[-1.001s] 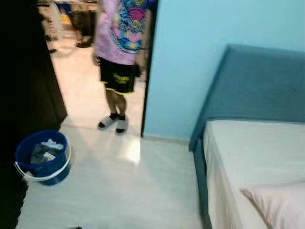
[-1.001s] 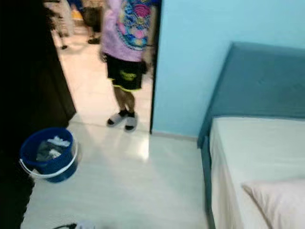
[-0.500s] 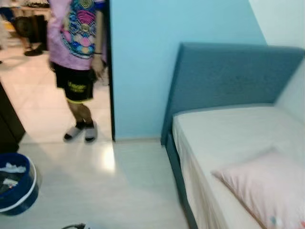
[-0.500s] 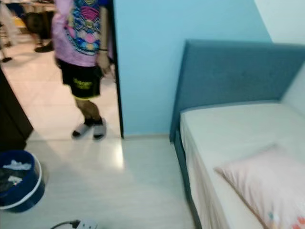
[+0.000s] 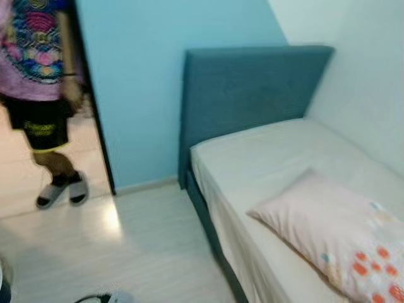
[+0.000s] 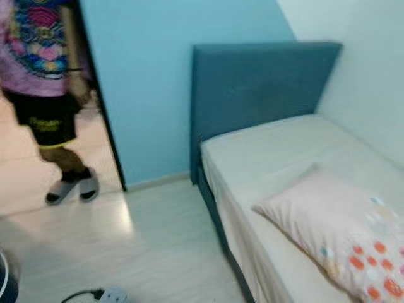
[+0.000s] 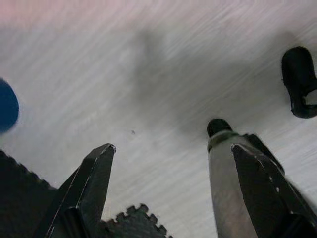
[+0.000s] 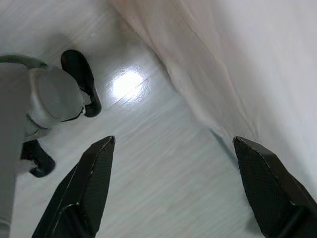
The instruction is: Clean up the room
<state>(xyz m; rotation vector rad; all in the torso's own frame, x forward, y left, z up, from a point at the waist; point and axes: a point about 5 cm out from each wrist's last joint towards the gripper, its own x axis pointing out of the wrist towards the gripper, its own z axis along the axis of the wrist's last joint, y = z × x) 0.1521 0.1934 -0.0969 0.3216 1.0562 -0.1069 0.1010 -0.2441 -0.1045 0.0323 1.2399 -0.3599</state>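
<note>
Pillow (image 5: 334, 240) lies on the bed (image 5: 265, 158) toward its foot-side edge, person (image 5: 44, 95) in the doorway; left gripper (image 7: 171, 148) and right gripper (image 8: 173, 141) hang over floor (image 5: 145, 246), fingers spread, empty.

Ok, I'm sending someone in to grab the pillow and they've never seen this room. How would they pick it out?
Find the bed with the tall blue headboard against the light blue wall. The pillow lies on the pale mattress, away from the headboard. It is pale pink with small orange and blue spots, the one patterned thing on the plain sheet.
</note>
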